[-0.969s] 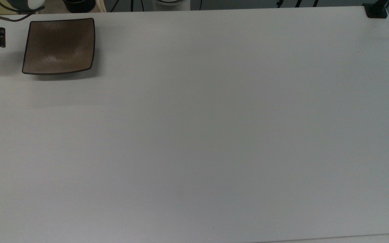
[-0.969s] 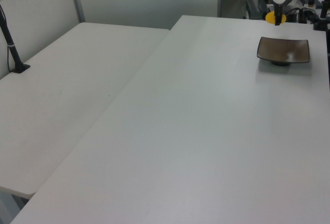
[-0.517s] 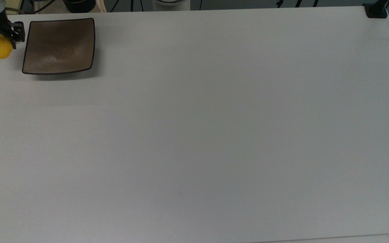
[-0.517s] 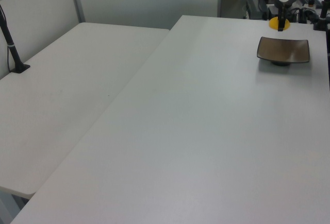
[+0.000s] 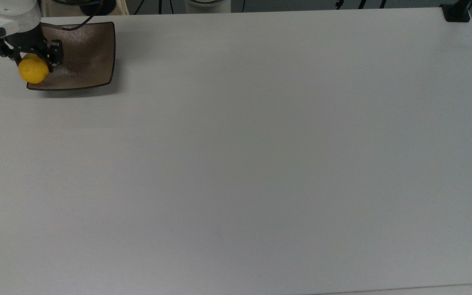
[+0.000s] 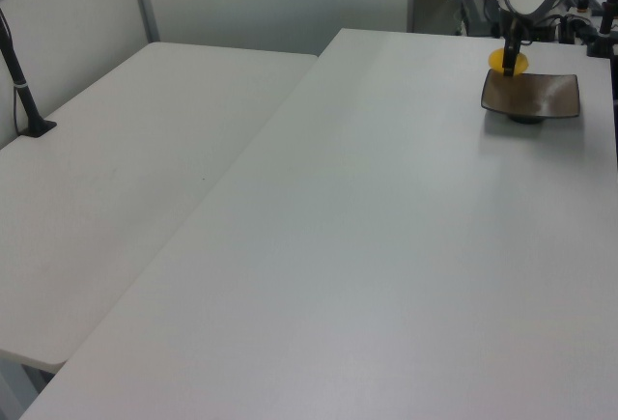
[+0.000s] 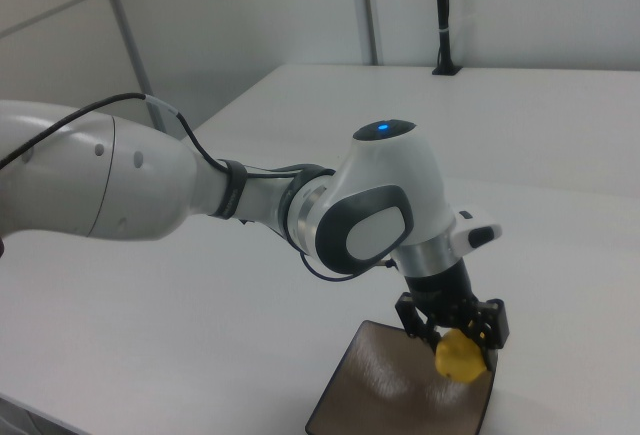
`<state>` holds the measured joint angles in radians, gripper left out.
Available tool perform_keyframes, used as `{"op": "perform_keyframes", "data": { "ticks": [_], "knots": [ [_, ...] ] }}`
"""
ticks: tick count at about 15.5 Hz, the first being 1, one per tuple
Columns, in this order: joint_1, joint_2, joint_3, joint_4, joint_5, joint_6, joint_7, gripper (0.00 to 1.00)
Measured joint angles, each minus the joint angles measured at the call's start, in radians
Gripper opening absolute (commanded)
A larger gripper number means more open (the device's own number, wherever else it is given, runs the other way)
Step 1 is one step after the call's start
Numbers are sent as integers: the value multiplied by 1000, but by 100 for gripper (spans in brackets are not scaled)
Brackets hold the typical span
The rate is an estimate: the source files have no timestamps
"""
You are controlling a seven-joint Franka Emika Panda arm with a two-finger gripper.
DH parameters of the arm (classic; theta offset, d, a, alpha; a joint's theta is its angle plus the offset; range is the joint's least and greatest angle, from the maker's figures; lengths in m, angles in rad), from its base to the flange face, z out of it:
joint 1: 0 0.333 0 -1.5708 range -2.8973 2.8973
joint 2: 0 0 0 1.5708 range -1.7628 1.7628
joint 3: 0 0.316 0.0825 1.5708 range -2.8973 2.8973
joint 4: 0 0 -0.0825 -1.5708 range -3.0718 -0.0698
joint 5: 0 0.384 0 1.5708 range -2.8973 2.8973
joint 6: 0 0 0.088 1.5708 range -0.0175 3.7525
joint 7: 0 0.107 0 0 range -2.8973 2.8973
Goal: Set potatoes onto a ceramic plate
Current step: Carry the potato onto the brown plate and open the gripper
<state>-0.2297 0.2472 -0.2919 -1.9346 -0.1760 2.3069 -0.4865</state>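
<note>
Potato carried in over the plate.
The gripper (image 5: 35, 61), clamped on the potato (image 5: 33, 70), has moved from beside the plate (image 5: 84, 53) to above its edge.

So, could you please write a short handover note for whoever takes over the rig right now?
Gripper: shut on the potato, held in the air.
Potato: above the plate's edge on the top view's left, not touching the plate.
Plate: bare, at the table's corner, at the top view's upper left.
Done: potato picked up and brought to the plate.
Left: centre it, lower, release, withdraw.
</note>
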Motion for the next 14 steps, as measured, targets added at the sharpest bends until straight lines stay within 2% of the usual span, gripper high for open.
{"op": "perform_keyframes", "data": {
  "ticks": [2, 3, 10, 12, 14],
  "knots": [
    [1, 0, 6, -5, 0, -2, 10, 93],
    [0, 0, 6, -6, 0, -3, 11, 100],
    [-1, -8, 5, -6, 0, -3, 18, 100],
    [0, -24, 7, 4, 31, -41, 21, 100],
    [1, -45, 17, 34, 93, -123, 21, 100]
  ]
}}
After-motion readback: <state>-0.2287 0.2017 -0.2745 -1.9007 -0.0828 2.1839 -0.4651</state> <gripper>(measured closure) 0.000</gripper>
